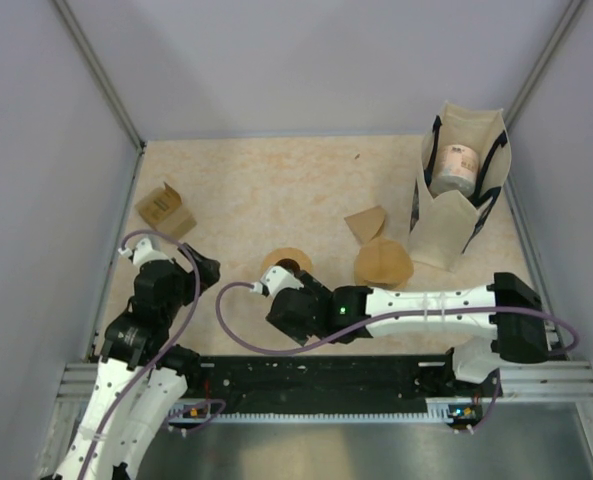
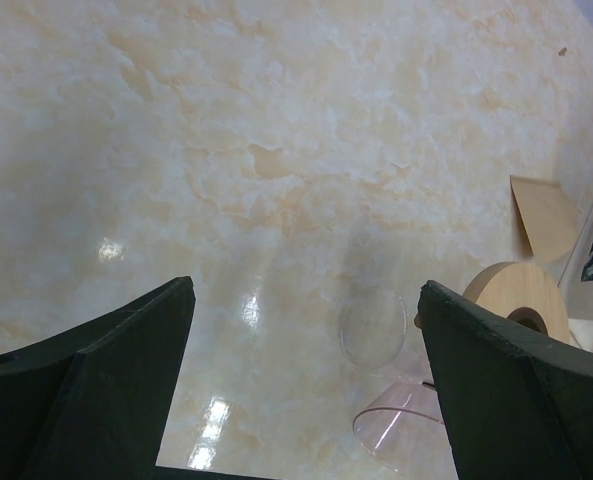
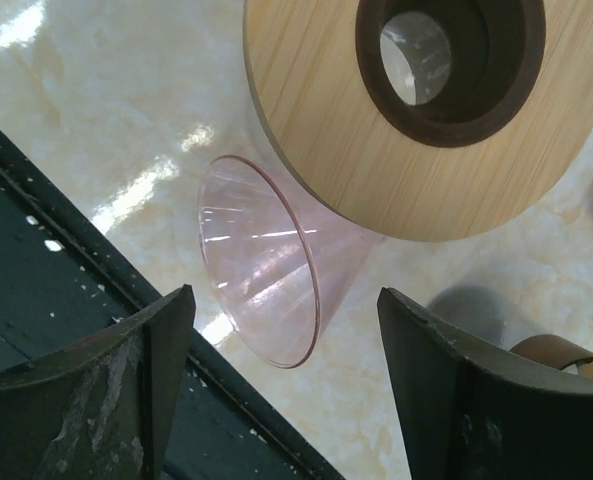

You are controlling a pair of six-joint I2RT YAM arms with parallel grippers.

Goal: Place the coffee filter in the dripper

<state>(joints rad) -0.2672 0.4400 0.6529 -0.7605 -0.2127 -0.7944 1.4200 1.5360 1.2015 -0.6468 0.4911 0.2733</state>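
Observation:
The dripper lies on its side near the table's front middle. A separate wooden stand is upright behind it and its clear pink cone (image 3: 266, 290) points toward the near edge. My right gripper (image 3: 284, 300) is open, with one finger on each side of the cone and not touching it. Two brown paper filters (image 1: 383, 263) (image 1: 365, 222) lie to the right of the dripper. My left gripper (image 2: 306, 288) is open and empty over bare table left of the dripper (image 2: 396, 425). One filter (image 2: 546, 215) shows at the far right in the left wrist view.
A cream tote bag (image 1: 456, 185) with a roll inside stands at the back right. A small cardboard box (image 1: 164, 208) sits at the left. The black base rail (image 1: 316, 375) runs along the near edge, close below the cone.

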